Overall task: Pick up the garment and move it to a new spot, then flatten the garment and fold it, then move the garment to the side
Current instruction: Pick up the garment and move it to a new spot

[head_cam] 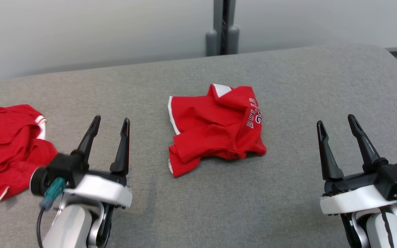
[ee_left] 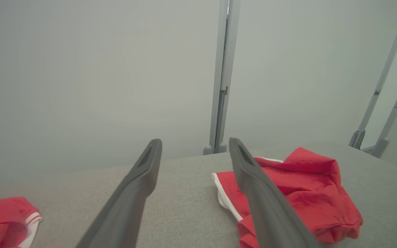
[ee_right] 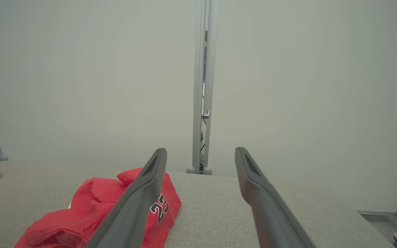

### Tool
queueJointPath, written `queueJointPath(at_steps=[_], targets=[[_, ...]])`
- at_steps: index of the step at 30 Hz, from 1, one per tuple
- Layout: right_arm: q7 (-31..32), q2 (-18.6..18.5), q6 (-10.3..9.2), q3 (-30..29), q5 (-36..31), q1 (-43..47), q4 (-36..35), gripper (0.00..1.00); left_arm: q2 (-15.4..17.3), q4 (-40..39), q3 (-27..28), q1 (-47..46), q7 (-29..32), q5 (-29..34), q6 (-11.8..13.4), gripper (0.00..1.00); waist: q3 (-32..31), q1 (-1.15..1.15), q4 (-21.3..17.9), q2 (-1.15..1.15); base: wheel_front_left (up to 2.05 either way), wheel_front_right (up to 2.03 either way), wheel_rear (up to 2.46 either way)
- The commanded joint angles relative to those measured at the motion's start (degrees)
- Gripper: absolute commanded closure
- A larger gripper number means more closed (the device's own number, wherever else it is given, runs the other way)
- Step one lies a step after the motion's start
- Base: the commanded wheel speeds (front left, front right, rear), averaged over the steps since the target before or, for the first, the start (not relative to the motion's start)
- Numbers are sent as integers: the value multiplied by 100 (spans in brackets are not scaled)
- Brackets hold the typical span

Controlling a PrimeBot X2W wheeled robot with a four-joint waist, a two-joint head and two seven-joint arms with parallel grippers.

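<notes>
Plainly, left tool (head_cam: 111,120) and right tool (head_cam: 335,120) gape wide, both empty; the red garment (head_cam: 215,127) lies bunched at centre frame on the counter (head_cam: 288,86), a second red garment (head_cam: 5,148) at left edge.

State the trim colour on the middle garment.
White trim on the red middle garment; clearest in head view.

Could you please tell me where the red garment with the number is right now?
In the head view, the numbered garment lies crumpled at the centre of the grey surface, between the left hand and right hand, touching neither.
</notes>
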Motion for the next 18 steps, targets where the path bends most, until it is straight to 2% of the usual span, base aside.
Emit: queueJointPath(at_steps=[1,7,11,18], targets=[[-29,-40,-4,-44,84,92,22,0,4,-156,76,224,-26,5,24,0,-241,0,242,0,0,0,0],[-29,-40,-4,-98,245,292,18,0,-352,-1046,599,1209,-25,48,65,0,-460,0,367,0,0,0,0],[-29,-39,-4,-54,292,354,41,0,-639,-1287,778,1645,-26,242,-78,0,-508,0,388,0,0,0,0],[-29,-39,-4,-5,353,290,85,0,-836,-1342,904,1939,-27,643,-360,0,-556,0,325,0,0,0,0]])
